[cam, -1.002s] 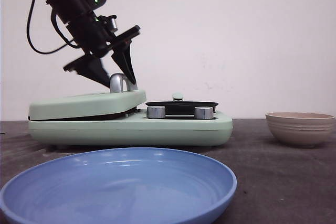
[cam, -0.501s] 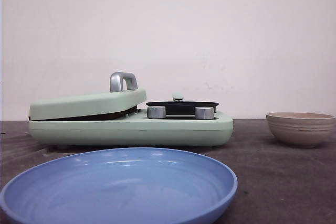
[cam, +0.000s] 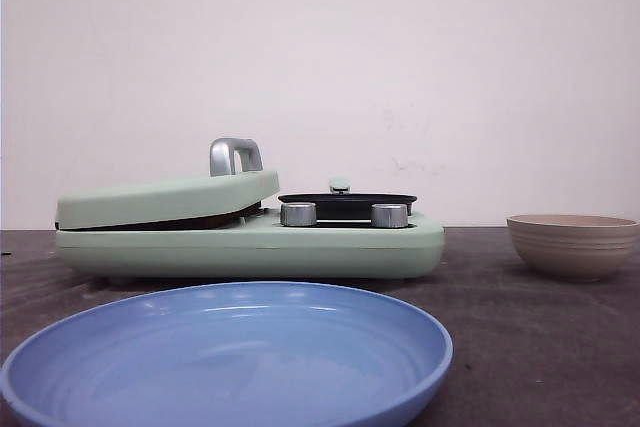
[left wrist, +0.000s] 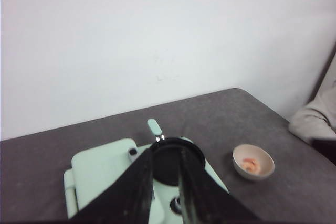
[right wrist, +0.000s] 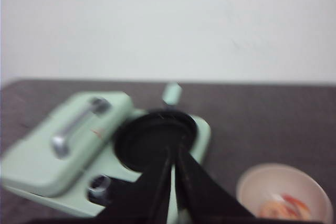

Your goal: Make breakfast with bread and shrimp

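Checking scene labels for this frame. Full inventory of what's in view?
breakfast maker: 1, mint green, table centre, lid with metal handle down on its left half
round pan: 1, black, on the maker's right half
knobs: 2, silver, maker's front
plate: 1, blue, nearest the camera
bowl: 1, beige, right of the maker
shrimp: pinkish pieces in the bowl, count unclear
table: 1, dark grey
left end effector: black, slightly open, empty
right end effector: black, near-closed, blurred
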`<state>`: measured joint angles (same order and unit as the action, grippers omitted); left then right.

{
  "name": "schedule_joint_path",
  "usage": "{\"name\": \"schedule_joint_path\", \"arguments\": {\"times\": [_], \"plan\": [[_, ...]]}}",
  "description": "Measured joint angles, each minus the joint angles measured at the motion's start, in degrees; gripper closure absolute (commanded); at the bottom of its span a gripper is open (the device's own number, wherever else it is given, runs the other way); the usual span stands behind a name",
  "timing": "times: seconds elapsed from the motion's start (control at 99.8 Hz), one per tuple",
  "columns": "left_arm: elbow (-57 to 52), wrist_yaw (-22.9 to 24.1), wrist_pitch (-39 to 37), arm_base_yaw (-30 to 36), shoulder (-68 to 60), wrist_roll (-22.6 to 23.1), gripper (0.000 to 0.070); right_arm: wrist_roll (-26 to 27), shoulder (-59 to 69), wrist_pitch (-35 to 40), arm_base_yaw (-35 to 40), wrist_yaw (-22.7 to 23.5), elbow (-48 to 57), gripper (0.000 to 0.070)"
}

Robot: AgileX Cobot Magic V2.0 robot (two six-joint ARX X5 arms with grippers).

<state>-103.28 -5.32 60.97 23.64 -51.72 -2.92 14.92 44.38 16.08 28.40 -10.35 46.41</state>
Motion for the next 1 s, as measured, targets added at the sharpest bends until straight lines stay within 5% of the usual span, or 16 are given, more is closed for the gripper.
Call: {"name": "schedule_joint_path", "arguments": {"times": [0.2, 0.351, 0.551, 0.792, 1.002], "plan": [[2.60, 0.68, 6.36, 0.46, 7.06, 0.04, 0.0690, 0.44, 17.33, 18.43, -13.03, 8.72, 15.47, 0.0696], [2.58, 1.68, 7.72, 0.46, 10.88, 0.50, 0.0690, 0.44, 26.53, 21.05, -23.74, 17.14, 20.24, 0.0685], [2.54, 2.40, 7.72, 0.55, 11.82, 2.36, 0.0690, 1.18, 36.17, 22.58, -33.33, 24.57, 20.28, 0.0337], [2.58, 2.43, 7.61, 0.55, 11.30, 3.06, 0.0690, 2.51, 46.29, 22.58, -34.73, 27.52, 20.28, 0.0346], [2.64, 2.43, 7.63, 0.55, 11.30, 3.43, 0.0690, 4.28, 50.93, 18.64, -34.73, 27.21, 20.28, 0.0426]]}}
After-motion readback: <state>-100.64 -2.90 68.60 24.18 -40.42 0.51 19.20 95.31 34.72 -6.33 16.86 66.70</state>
